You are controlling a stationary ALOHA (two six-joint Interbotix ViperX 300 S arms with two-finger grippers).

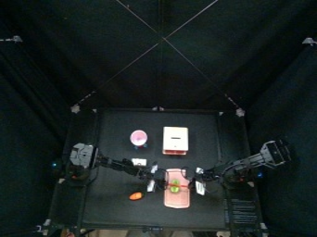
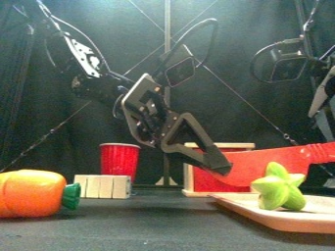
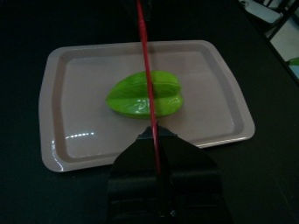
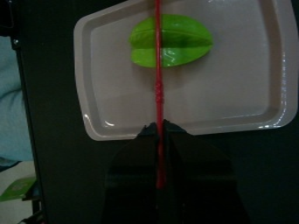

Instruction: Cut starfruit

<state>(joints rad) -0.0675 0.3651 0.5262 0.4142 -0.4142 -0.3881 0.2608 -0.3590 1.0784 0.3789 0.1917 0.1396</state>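
Observation:
The yellow-green starfruit (image 3: 149,94) lies near the middle of the pink cutting board (image 3: 70,105). It also shows in the top view (image 1: 175,189), the front view (image 2: 279,186) and the right wrist view (image 4: 173,41). My left gripper (image 3: 152,140) is shut on a thin red knife (image 3: 142,44), seen edge-on, whose blade runs over the fruit. From the other side, my right gripper (image 4: 158,133) is shut on the handle of the same knife. I cannot tell whether the blade touches the fruit. In the front view the left gripper (image 2: 177,132) hangs above the table, left of the fruit.
An orange-red item (image 2: 33,193) lies at the front left. A red cup (image 2: 118,157) and a small white block (image 2: 102,184) stand behind it. At the back of the table are a pink round object (image 1: 139,139) and a white-and-red box (image 1: 175,139).

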